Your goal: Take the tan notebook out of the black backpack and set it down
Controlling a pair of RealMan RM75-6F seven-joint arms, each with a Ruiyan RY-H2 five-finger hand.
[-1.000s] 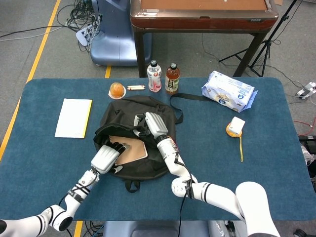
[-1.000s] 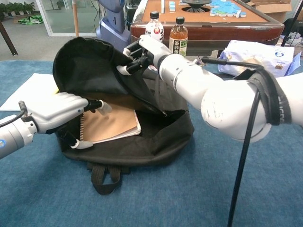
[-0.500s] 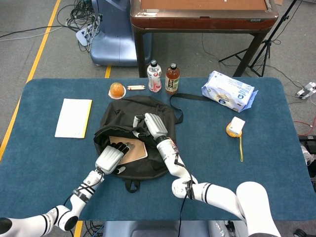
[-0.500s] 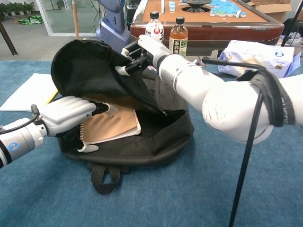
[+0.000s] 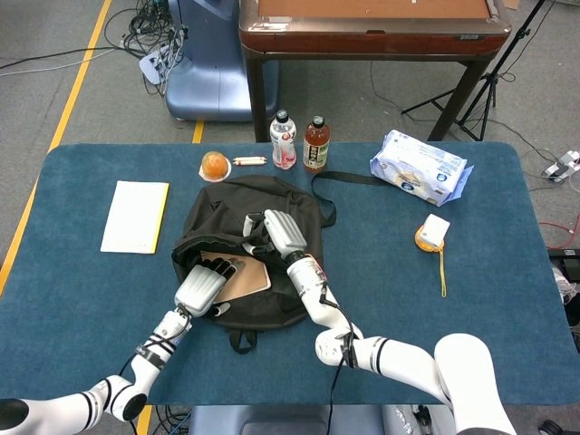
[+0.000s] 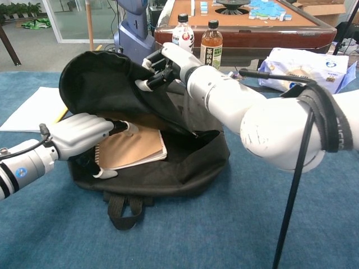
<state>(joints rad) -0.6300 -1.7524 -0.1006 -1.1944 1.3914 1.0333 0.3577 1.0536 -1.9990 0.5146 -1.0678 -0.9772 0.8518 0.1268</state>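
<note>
The black backpack [image 5: 231, 210] [image 6: 168, 168] lies open in the middle of the blue table. My right hand [image 5: 282, 233] [image 6: 163, 60] grips its top flap [image 6: 101, 84] and holds it lifted. Inside lies the tan notebook [image 5: 246, 277] [image 6: 133, 147], spiral edge to the left, partly under the flap. My left hand [image 5: 200, 288] [image 6: 80, 134] reaches into the opening. Its fingers lie on the notebook's left edge and its thumb lies by the near corner.
A white and yellow pad [image 5: 135, 216] lies left of the backpack. Two bottles [image 5: 284, 140] [image 5: 316, 144] and an orange [image 5: 215, 166] stand behind it. A tissue pack [image 5: 421, 167] and a tape measure [image 5: 434, 233] are on the right. The bag's strap [image 5: 349, 178] trails rightward.
My left hand has moved slightly lower at the notebook's left edge. My right hand still holds the flap lifted. The notebook has not moved.
</note>
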